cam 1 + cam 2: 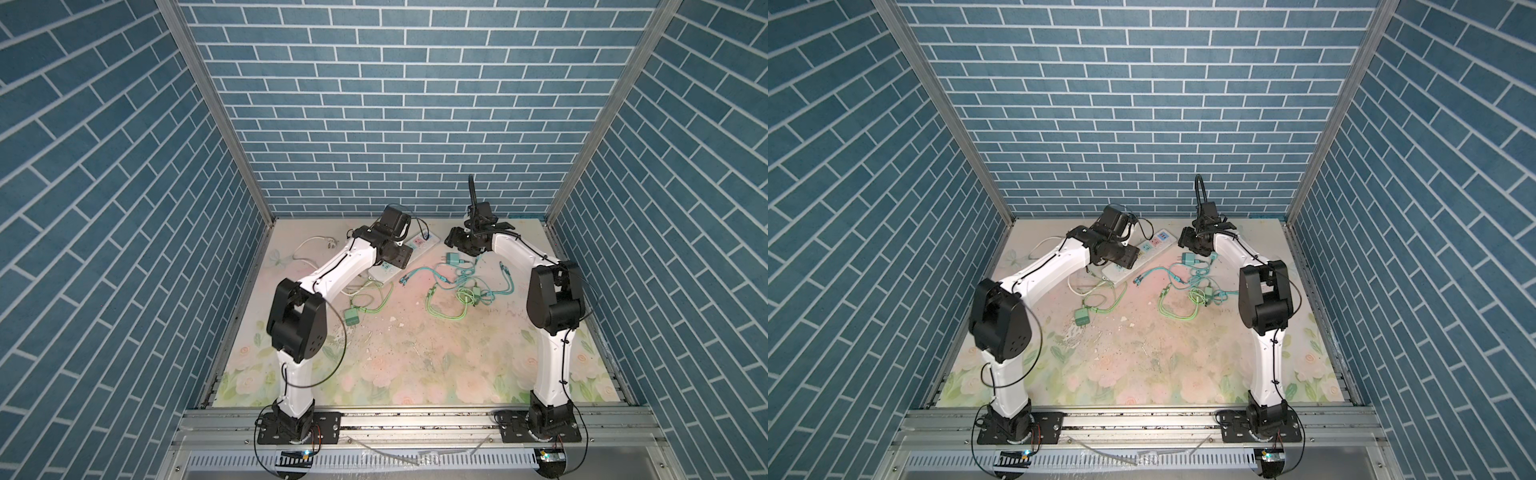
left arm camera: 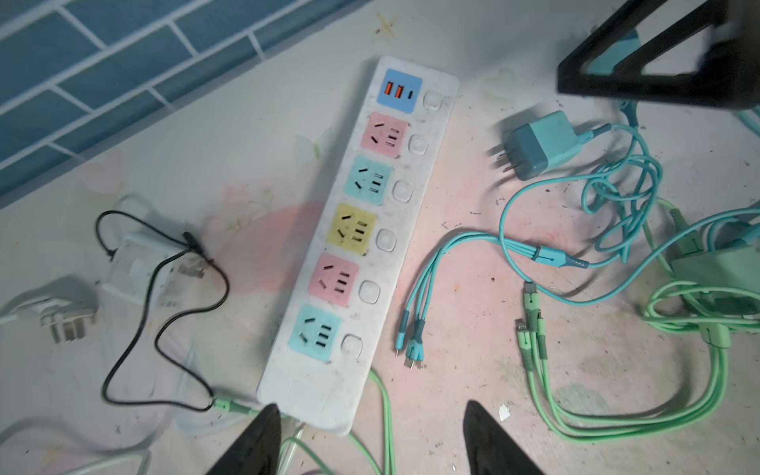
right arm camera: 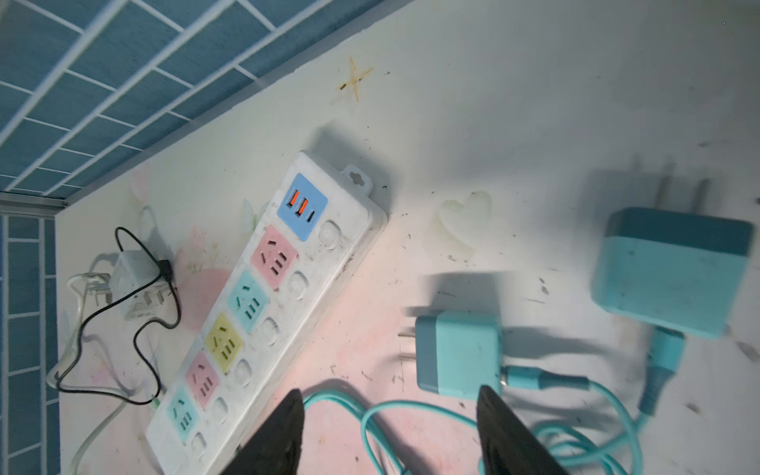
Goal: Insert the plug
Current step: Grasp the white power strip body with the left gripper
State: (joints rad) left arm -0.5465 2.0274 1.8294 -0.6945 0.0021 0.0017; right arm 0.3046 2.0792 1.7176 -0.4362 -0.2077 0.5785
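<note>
Teal two-tone plastic charger plug with two flat metal prongs (image 2: 538, 144) lies flat on the floral-print bench (image 1: 415, 353), toward the far edge and a bit right of middle. Prongs point at the long white plastic power strip with pastel sockets (image 2: 320, 395). The plug is near the strip but apart from it, not in any socket. A teal cable (image 2: 510, 205) leaves its back end and loops off into a tangle. The right gripper (image 3: 388, 388) hangs over the plug's cable end, black fingers spread, nothing between them. One fingertip overlaps the plug's corner in the right wrist view; contact cannot be told. A second teal charger block (image 3: 674, 271) sits outside those fingers, large and smeared. Cannot tell if it rests on the bench; from the left wrist only a sliver shows behind the right gripper. The strip runs diagonally near the far edge around the middle. The left gripper (image 2: 370, 405) is over its lead end, fingers apart and empty. In both top views that gripper's body hides the strip's middle. On the strip's other side, toward the far-left corner, is a white cube adapter with thin black cord (image 2: 140, 267), blurry, details unreadable. Beside it lies a white three-pin plug (image 2: 61, 312), its lead cut by the frame. Green cable bundle (image 2: 617, 427) lies right of the teal cable. A pale green charger block (image 2: 715, 267) is cut off at the picture edge, half under cables.
</note>
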